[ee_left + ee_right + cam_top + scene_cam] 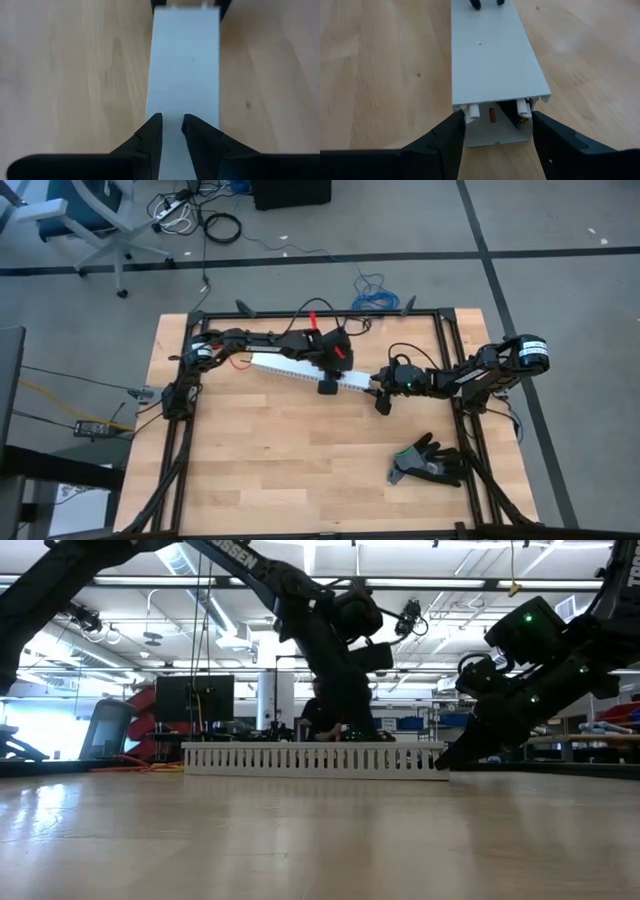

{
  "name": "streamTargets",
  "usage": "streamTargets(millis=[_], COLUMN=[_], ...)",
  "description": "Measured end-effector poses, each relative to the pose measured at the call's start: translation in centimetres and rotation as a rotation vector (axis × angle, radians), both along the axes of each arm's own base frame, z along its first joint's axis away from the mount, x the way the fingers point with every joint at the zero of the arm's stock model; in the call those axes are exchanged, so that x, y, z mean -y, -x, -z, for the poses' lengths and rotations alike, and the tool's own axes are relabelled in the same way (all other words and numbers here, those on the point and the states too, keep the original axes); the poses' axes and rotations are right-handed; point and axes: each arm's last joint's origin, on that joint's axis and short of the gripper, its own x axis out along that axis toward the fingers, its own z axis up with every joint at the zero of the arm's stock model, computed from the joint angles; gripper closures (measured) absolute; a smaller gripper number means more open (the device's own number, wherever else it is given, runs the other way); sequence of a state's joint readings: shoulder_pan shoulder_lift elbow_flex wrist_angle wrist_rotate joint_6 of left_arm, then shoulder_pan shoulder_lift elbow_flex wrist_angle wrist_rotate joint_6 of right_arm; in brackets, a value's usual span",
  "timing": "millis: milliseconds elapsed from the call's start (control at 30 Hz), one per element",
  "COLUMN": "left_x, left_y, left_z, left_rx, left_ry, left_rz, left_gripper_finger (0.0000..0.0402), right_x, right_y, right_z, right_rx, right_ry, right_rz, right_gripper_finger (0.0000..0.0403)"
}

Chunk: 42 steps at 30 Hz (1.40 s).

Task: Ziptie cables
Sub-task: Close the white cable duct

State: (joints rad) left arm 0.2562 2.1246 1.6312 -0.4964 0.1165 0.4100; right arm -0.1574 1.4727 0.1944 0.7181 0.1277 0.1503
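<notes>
White slotted duct (pixel 290 370) lying slantwise across the wooden worktop (pixel 290 470), lid on. Left hand (pixel 171 131) poised over the lid (pixel 184 65), fingers narrowly parted, nothing held. Right hand (pixel 497 131) spread wide astride the duct's open end (pixel 495 122). Cables and ziptie not discernible; something dark and orange inside that end. Black glove (pixel 428 463) well apart, near the worktop's right edge.

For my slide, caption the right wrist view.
Right gripper straddles the open end of the white duct on the table.
</notes>
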Motion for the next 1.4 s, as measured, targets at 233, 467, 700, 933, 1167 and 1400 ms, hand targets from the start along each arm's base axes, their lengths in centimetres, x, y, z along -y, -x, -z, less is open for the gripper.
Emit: streamTargets(millis=[233, 467, 700, 933, 1167, 1400], left_x=[0.1, 0.4, 0.4, 0.3, 0.6, 0.1], left_y=[-1.1, 0.2, 0.1, -1.0, 0.6, 0.1], left_z=[0.0, -2.7, -0.5, 0.4, -2.9, 0.5], left_rx=[0.121, 0.077, 0.061, 0.153, 0.11, 0.034], left_ry=[0.009, -0.013, 0.053, 0.126, 0.089, 0.072], left_rz=[0.028, -0.011, 0.023, 0.066, 0.029, -0.006], left_gripper_finger=[0.0308, 0.0308, 0.0308, 0.0308, 0.0308, 0.0308], right_x=[0.0, 0.0, 0.0, 0.0, -0.1, 0.0], right_y=[0.0, 0.0, 0.0, 0.0, 0.0, 0.0], right_z=[0.0, 0.0, 0.0, -0.1, 0.0, 0.0], right_rx=[0.003, 0.002, 0.005, 0.014, 0.013, 0.01], right_ry=[-0.002, -0.004, -0.003, -0.026, -0.034, -0.023], right_rz=[0.003, 0.003, 0.003, 0.014, 0.002, -0.003], right_gripper_finger=[0.0199, 0.0199, 0.0199, 0.0199, 0.0199, 0.0199])
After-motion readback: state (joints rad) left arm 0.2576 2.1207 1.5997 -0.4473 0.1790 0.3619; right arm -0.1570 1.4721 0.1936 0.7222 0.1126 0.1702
